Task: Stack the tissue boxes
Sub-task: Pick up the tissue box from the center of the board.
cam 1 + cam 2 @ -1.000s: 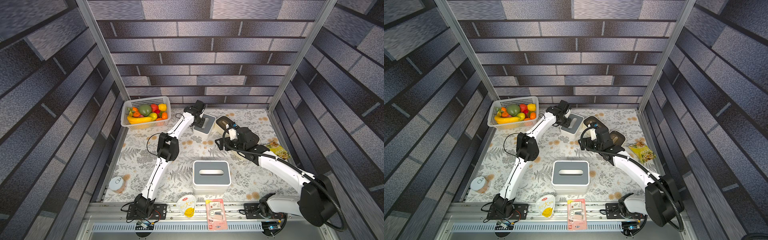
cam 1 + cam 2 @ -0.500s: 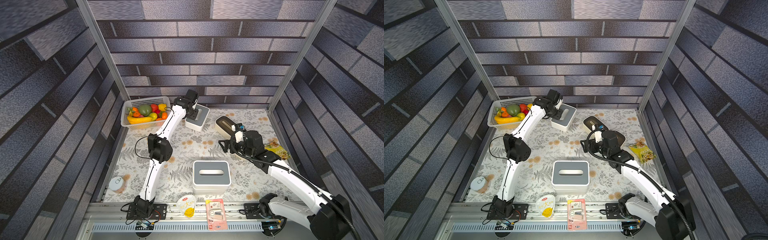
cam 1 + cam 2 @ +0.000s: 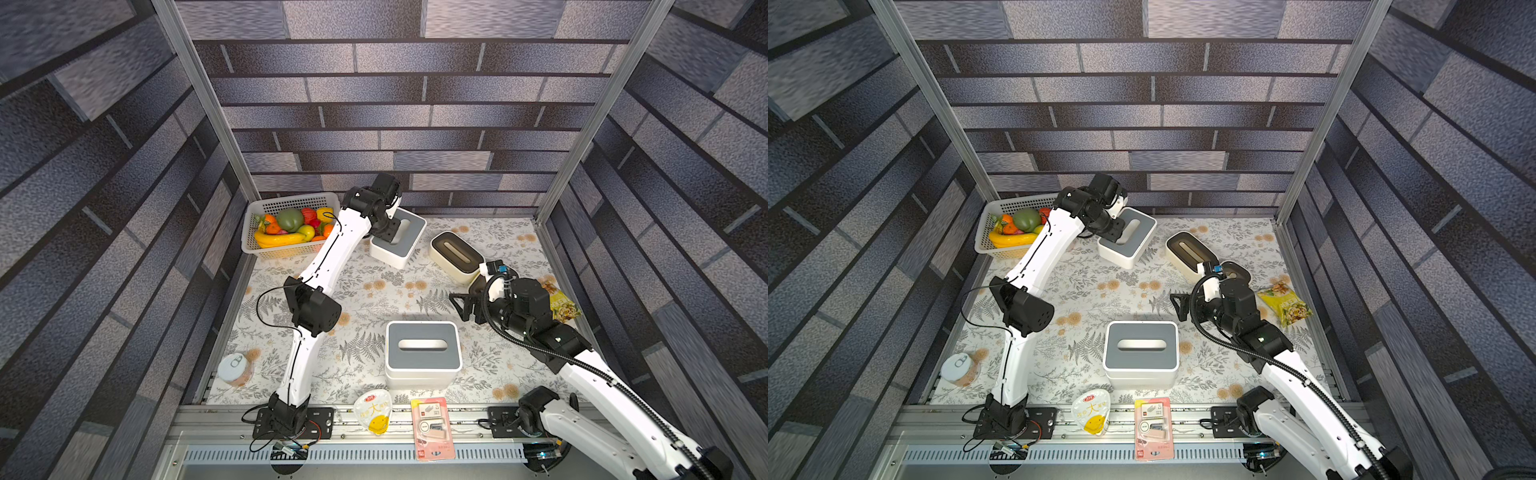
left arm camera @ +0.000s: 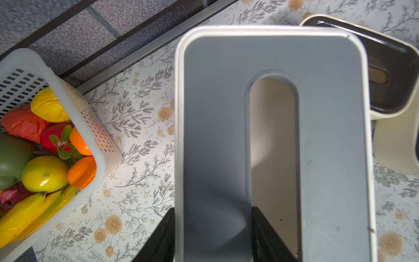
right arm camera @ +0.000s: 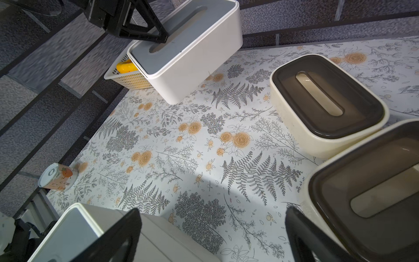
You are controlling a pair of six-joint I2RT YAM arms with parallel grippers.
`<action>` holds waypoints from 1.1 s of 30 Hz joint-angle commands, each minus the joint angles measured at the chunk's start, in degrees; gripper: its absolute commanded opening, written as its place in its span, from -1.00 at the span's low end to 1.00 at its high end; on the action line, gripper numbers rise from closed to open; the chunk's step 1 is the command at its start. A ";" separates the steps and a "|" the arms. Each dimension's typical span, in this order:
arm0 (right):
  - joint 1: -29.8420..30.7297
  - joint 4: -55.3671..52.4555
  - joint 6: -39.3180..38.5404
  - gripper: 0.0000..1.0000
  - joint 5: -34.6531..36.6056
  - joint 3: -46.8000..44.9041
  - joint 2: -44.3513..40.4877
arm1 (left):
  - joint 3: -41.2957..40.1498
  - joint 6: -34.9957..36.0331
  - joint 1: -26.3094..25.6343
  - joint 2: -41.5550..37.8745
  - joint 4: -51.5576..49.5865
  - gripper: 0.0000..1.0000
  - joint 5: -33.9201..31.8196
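And the far white box (image 3: 409, 239) is showing a grey lid, near white box (image 3: 423, 359) wearing the same grey, cream box (image 3: 457, 255) carrying a dark brown lid, tablecloth (image 3: 374, 291) running grey ferns and tan roses on white, white basket (image 3: 291, 202) glowing yellow, green, red, orange.

Right arm covers most of the second rounded cream tissue box with dark brown lid (image 3: 1239, 272); right wrist view crops it too.

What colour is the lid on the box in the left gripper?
Grey lid on a white tissue box; clearest in left wrist view.
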 commanded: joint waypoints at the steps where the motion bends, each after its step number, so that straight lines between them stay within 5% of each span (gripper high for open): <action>1: 0.29 -4.62 0.80 1.00 -1.27 0.06 -2.06 | -0.75 1.28 -0.15 -7.18 -0.71 -0.13 4.75; 15: 0.29 -13.57 2.48 1.00 -2.93 -0.79 -11.00 | -15.65 10.62 -0.64 -21.23 1.98 -0.11 18.66; 22: 0.29 -16.90 2.28 1.00 -3.62 -0.45 -15.94 | -27.83 13.39 -1.13 -30.12 8.11 -0.11 21.61; 33: 0.29 -18.84 -0.05 1.00 -9.15 -2.20 -19.59 | -36.21 18.50 -2.31 -36.91 9.22 -0.09 25.80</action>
